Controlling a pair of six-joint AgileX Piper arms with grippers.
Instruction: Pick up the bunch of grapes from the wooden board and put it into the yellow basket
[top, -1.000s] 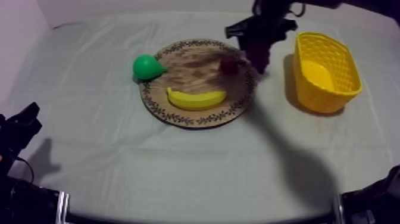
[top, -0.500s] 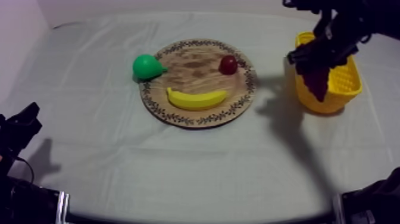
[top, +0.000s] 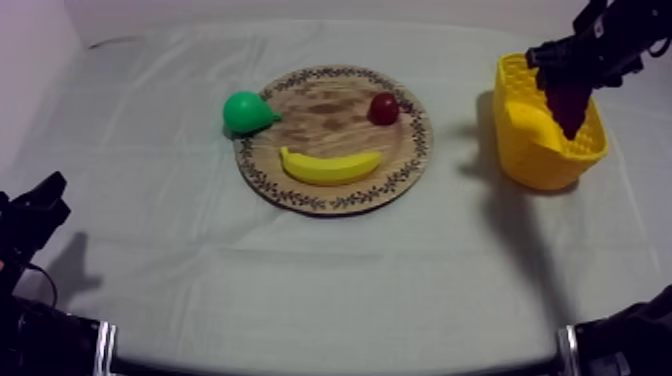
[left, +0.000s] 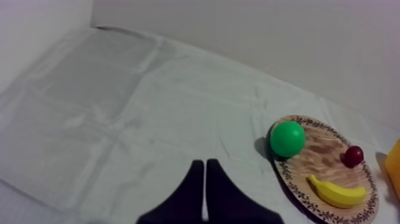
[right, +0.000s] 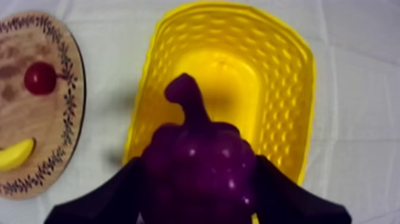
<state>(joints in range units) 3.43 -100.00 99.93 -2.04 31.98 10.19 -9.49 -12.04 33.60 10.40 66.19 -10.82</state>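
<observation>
One bunch of grapes (top: 568, 105) hangs gripped by the right hand (right: 199, 187) above the yellow basket (right: 286, 89); left hand (left: 205, 168) closed, empty.

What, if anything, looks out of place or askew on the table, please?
Only the pear: it sits at the wooden board's rim, seemingly overhanging the cloth, while the banana and small red fruit lie well inside. Otherwise all looks normal: the right gripper holds the bunch of grapes over the upright yellow basket.

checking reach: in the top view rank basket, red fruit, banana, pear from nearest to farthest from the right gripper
1. yellow basket, under the right gripper
2. small red fruit, right side of board
3. banana, board's front
4. pear, board's left edge
</observation>
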